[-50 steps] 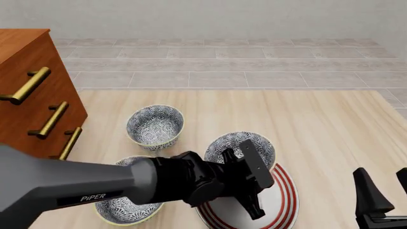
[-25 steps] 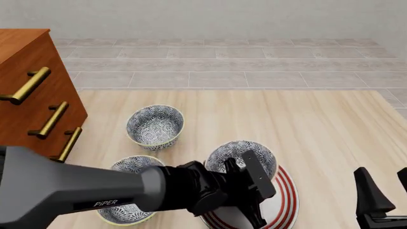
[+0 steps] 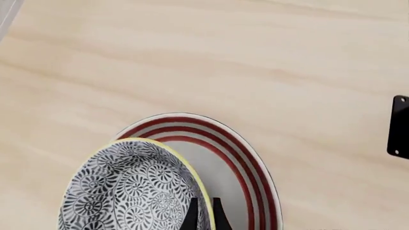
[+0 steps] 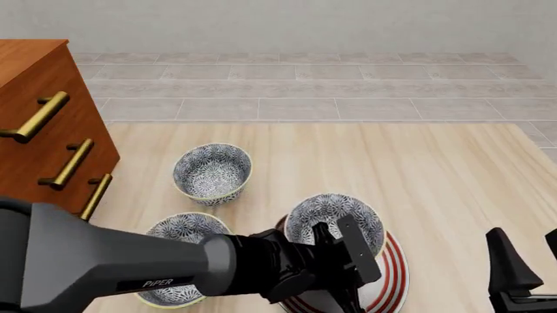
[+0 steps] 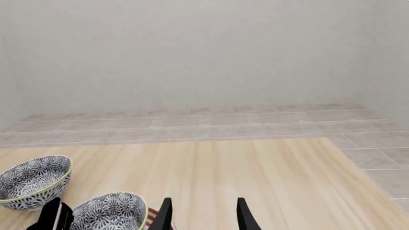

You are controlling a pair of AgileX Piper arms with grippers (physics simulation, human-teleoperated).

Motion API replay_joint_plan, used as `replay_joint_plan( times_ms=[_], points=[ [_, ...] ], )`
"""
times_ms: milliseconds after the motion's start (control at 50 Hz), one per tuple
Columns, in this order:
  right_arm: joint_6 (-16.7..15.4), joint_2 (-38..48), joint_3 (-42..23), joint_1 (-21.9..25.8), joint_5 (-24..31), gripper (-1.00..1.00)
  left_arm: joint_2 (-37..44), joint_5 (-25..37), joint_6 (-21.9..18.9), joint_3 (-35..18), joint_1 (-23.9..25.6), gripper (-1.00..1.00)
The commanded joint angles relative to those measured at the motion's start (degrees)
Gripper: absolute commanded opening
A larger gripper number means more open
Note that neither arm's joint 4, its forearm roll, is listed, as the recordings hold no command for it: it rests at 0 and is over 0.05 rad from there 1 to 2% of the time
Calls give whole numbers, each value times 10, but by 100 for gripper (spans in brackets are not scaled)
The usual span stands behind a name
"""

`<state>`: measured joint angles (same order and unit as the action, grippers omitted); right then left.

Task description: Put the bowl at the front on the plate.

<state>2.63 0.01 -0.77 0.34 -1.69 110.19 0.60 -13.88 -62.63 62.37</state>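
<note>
My left gripper (image 4: 324, 233) is shut on the near rim of the floral bowl (image 4: 333, 216), which has a yellow-green rim. The bowl sits low over the far-left part of the red-ringed white plate (image 4: 389, 274); I cannot tell whether they touch. In the left wrist view the fingertips (image 3: 204, 213) pinch the bowl (image 3: 128, 191) by its rim, with the plate (image 3: 246, 163) showing beyond it. The right gripper (image 4: 529, 261) stands open at the front right, apart from both. The right wrist view shows its gripper (image 5: 204, 218) holding nothing.
Two look-alike bowls stand on the table: one at the back left (image 4: 211, 173), one at the front left (image 4: 181, 229) half hidden by my left arm. A wooden drawer cabinet (image 4: 44, 130) with brass handles stands at the left edge.
The left arm has drawn nearer and lower, bringing the held bowl down over the plate. More of the front-left bowl shows. The right gripper has not moved.
</note>
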Motion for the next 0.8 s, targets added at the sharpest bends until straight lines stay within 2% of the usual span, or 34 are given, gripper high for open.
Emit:
replay_joint_plan(
  times_ms=[20, 160, 180, 480, 800],
  points=[
    [1, 0, 1, -1, -2, 100, 11, -2, 1, 7, -5, -100],
    [0, 0, 0, 0, -2, 100, 9, 0, -2, 5, -10, -100],
    [1, 0, 0, 0, -2, 100, 9, 0, -3, 5, -11, 100],
    [1, 0, -1, 1, 0, 100, 11, 5, -5, -3, -23, 100],
    [-3, 0, 1, 5, 0, 100, -71, 43, 46, 5, 33, 100]
  ],
)
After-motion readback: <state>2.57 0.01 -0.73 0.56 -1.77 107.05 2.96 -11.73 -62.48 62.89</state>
